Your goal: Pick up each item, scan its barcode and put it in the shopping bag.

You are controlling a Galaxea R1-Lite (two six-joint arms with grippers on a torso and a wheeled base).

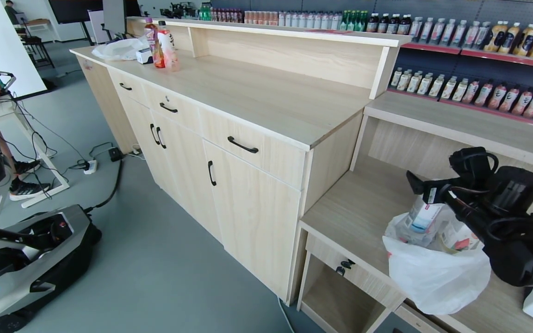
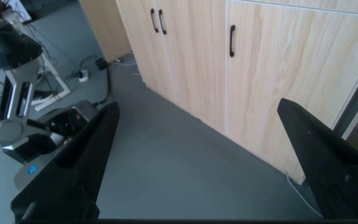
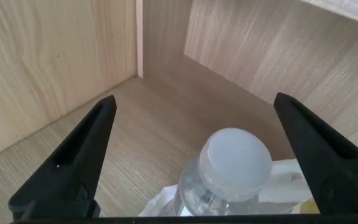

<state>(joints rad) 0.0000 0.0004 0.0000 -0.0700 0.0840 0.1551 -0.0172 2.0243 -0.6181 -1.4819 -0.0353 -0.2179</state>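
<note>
1. The right gripper (image 3: 194, 99) hangs over the bag (image 1: 433, 277) at 4 o'clock in the head view. Its fingers are spread wide and grip nothing.
2. The bottle (image 3: 235, 158) stands in the mouth of the bag, its white cap between the fingers and clear of both. It looks as if it is already let go.
3. The left gripper (image 2: 197, 106) is also spread and empty. It points at the floor (image 2: 185, 168) beside the cabinet (image 2: 260, 68).
4. Risk: the bottle stands tall on whatever lies under it in the bag. A finger brushing the cap on the way out would likely topple it.
5. Risk: the loose plastic rim lies near the fingers. If one snags, the bag could be dragged along.
6. Risk: the bag bulges over the front edge of the low counter (image 1: 354, 208). More weight or a tug may slide it off.
7. Two more bottles (image 1: 162, 46) wait at 11 o'clock on the long counter (image 1: 257, 97), well apart from the bag. Fetching them probably means driving, and the cables (image 1: 104, 157) on the floor at 9 o'clock could foul the wheels.
</note>
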